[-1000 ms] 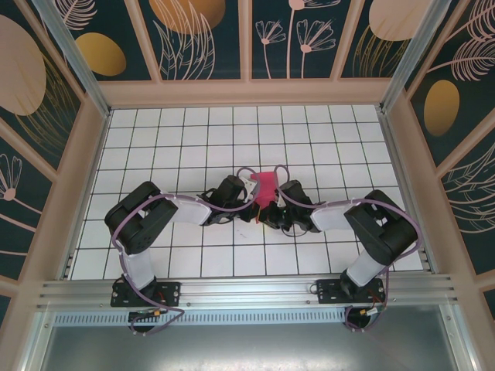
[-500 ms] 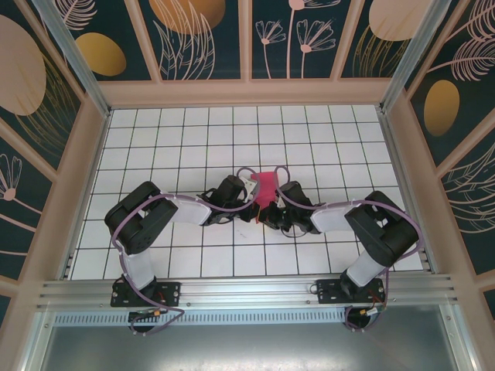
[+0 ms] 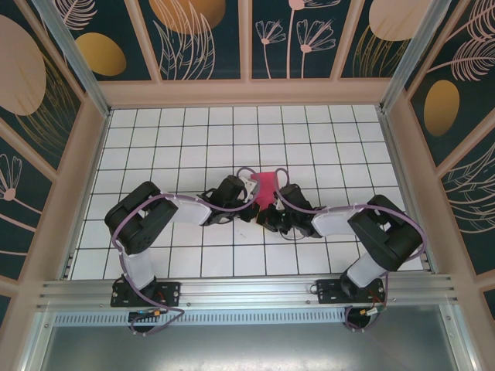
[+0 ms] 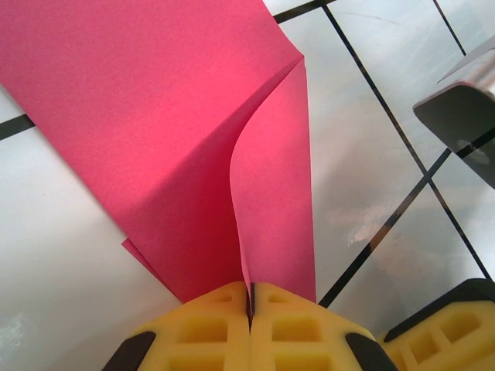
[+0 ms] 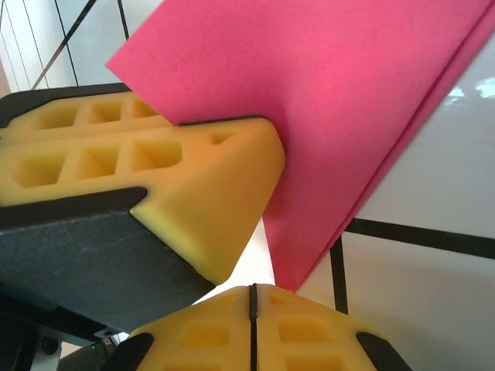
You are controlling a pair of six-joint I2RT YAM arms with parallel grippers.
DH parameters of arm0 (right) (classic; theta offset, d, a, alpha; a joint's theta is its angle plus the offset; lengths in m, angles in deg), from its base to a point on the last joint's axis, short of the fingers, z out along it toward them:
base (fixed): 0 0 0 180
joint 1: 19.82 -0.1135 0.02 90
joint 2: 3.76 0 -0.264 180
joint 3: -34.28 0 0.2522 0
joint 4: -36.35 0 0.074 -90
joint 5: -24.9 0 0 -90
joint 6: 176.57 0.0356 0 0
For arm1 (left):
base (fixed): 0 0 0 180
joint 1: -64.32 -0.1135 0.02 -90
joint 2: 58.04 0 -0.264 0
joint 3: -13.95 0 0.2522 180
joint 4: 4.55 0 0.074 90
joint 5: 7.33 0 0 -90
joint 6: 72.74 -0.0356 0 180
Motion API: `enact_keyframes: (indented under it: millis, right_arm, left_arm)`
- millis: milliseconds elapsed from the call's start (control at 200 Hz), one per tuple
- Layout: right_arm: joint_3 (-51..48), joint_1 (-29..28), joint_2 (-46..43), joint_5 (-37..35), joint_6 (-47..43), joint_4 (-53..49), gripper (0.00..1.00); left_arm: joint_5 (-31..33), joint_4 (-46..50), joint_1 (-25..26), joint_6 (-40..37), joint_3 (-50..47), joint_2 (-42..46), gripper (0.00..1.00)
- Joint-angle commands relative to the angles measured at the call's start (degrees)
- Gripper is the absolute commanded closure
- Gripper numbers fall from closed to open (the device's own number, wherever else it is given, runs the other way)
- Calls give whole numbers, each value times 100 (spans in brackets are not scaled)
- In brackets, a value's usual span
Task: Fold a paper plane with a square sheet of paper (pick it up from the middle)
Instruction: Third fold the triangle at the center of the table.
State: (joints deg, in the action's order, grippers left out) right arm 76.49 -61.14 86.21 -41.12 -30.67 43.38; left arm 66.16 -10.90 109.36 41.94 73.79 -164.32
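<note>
We're gripping pink paper sheet (image 4: pixel 155 116) in closed left gripper (image 4: pixel 250 297) at centre of glossy white-tiled table (image 3: pixel 309 147): thin, matte, folded, layers bowing apart. Right gripper (image 5: pixel 252 297) sitting closed, yellow foam pads (image 5: pixel 193 332) at sheet's corner.

Light falls bright and even from above. The white tiled table (image 3: pixel 155 139) is glossy: in the left wrist view, pale glare patches and smeared reflections lie across its tiles. Shadows under the arms (image 3: pixel 186 210) are soft and short. The pink paper (image 4: pixel 155 116) is well lit, darker along its curled fold. The yellow pads (image 4: pixel 294 332) show crisp edges. In the top view the metal posts (image 3: pixel 73 54) lean outward toward the corners.
</note>
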Motion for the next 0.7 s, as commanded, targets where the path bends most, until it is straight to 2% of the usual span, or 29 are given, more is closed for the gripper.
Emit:
enact_keyframes:
  millis: [0, 220, 460, 585, 696]
  right_arm:
    - [59, -20, 89, -106, -31, 10, 90]
    - [179, -42, 647, -208, -105, -247, 90]
    - [388, -14, -282, -381, -377, -807, 90]
    - [317, 409, -722, -569, -495, -992, 89]
    - [260, 937, -671, -303, -577, -659, 90]
  left_arm:
    - [-79, 643, 28, 56, -99, -275, 99]
    - [-85, 670, 32, 49, -109, -249, 99]
    - [-54, 685, 29, 71, -67, -209, 98]
    - [-45, 713, 28, 72, -43, -160, 98]
    - [-21, 748, 31, 55, -47, -155, 97]
